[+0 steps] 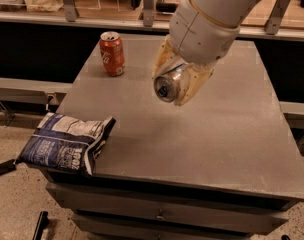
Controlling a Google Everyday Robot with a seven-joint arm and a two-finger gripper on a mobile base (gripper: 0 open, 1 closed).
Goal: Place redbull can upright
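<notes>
My gripper [174,81] hangs above the middle of the grey table [227,134], shut on the redbull can [167,85]. The slim silver can lies tilted between the cream fingers [192,86], its round end facing the camera, lifted clear of the table top. Most of its body is hidden by the fingers and the white arm [212,14].
An orange-red soda can [112,53] stands upright at the table's back left. A dark blue chip bag [67,143] lies over the front left corner. A railing and shelf run behind the table. Drawers sit under the table's front edge.
</notes>
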